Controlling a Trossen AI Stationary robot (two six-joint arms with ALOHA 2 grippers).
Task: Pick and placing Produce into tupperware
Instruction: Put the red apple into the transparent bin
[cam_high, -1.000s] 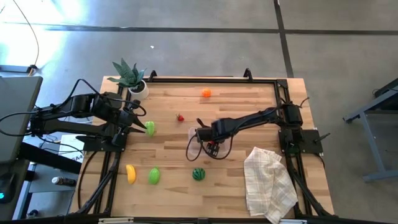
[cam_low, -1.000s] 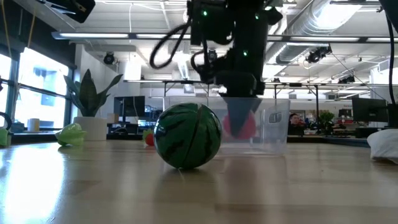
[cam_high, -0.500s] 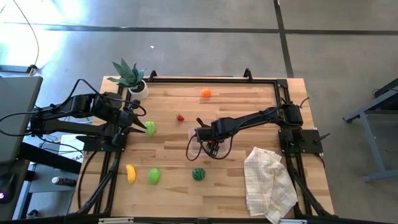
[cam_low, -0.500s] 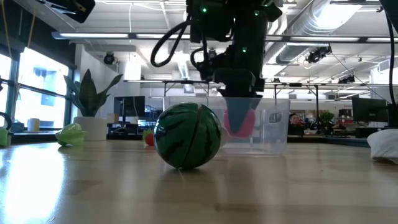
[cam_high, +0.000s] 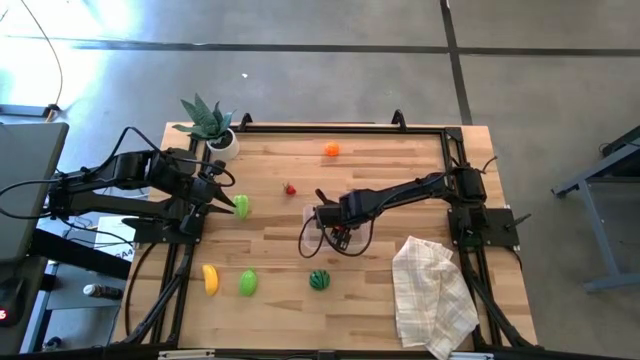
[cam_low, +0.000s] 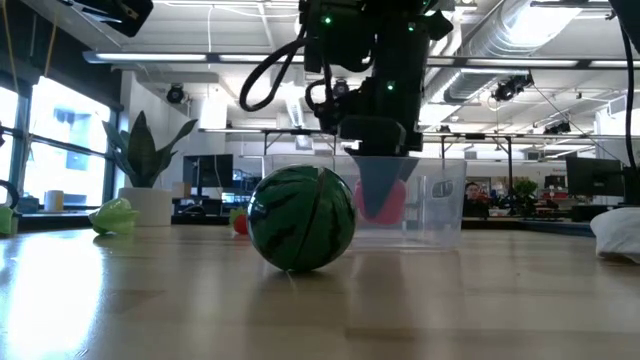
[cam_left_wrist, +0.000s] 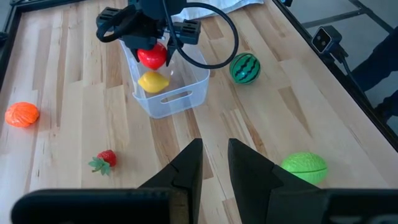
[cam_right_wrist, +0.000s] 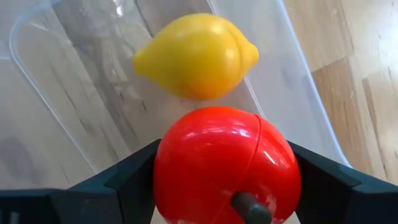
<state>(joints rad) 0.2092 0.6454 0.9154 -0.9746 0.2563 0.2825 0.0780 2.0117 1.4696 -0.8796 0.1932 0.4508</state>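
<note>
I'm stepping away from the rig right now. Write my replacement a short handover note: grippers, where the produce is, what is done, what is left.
Right gripper: shut on the round red toy pepper, held inside the clear plastic tupperware at mid-table, not released.
Left gripper: holds nothing, fingers narrowly apart, waiting at the table's left side.
Done: yellow toy lemon lies in the tupperware.
Left on the table: orange, tiny red strawberry, striped green watermelon, yellow banana, two green pieces.
</note>
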